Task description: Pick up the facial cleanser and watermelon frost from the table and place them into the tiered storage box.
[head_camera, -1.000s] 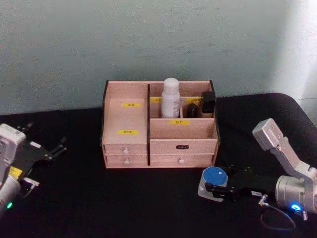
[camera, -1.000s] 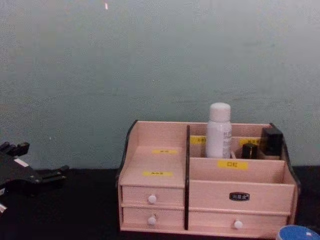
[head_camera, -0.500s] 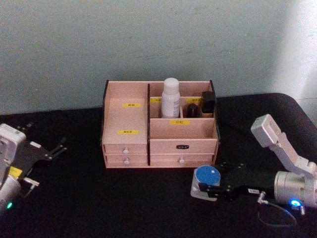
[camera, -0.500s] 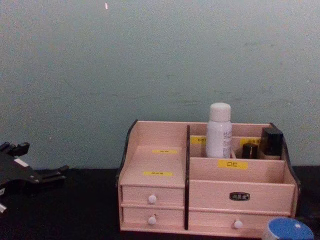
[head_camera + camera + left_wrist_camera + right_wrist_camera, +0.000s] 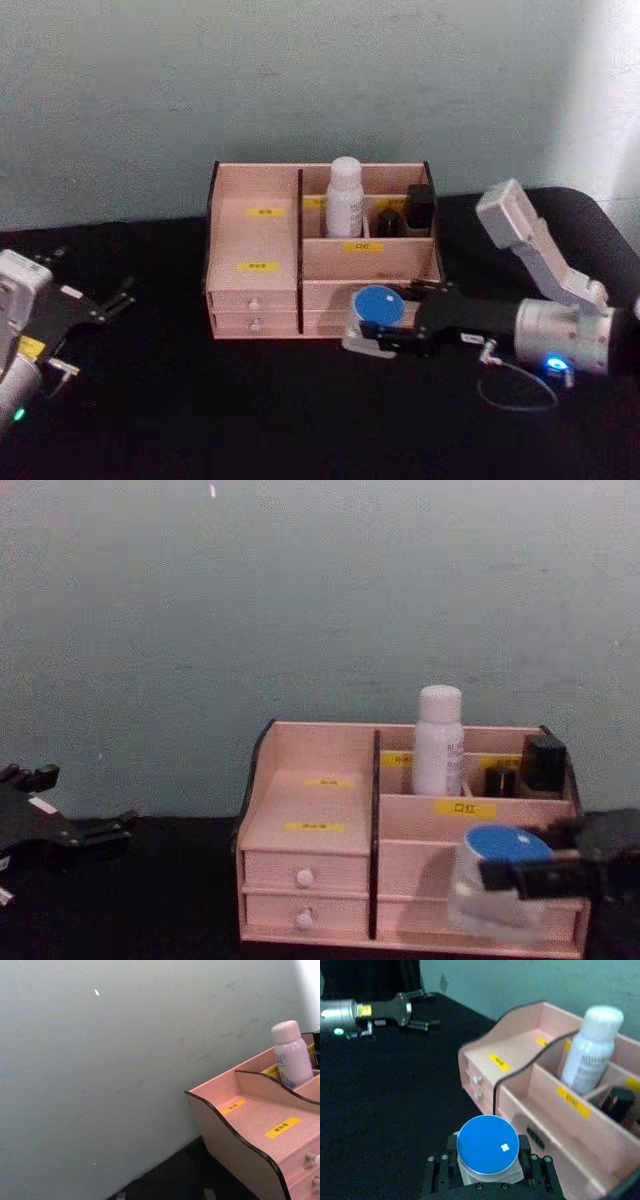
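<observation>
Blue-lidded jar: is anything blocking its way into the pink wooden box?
Just the pink wooden tiered storage box's own front wall: the right gripper holds the round blue-lidded white jar in front of the drawers.

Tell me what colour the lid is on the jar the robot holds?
Bright blue lid, whitish jar; clearest in right wrist view.

Item one: we list a table [image 5: 200, 420] with a flat black top, running across the width of the head view and back to a pale wall [image 5: 300, 80].

Item two: we count one piece standing directly on it, the tiered storage box [image 5: 256, 240]. It is pinkish wood with dark edges, upright, set toward the back near the wall. Its bottom drawers [image 5: 253, 322], white-knobbed, face forward, and yellow labels [image 5: 264, 212] mark its steps.
</observation>
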Controlling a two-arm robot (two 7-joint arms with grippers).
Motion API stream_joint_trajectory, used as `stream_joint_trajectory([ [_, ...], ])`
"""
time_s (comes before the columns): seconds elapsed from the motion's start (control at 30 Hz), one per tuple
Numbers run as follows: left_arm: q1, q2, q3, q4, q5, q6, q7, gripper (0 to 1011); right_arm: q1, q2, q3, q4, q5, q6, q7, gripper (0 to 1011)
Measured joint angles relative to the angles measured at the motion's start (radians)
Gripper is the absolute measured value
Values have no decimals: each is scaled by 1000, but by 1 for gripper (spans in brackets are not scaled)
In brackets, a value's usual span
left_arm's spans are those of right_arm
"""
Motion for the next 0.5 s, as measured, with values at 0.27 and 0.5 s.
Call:
stream_joint_trajectory([
  [0.27,0,0,0,0,0,0,0,1001,74,-56,-38,34,-20,17,-21,728],
  [0.5,0,0,0,0,0,0,0,1001,134,-103,-66,77,-37,17,-24,728],
])
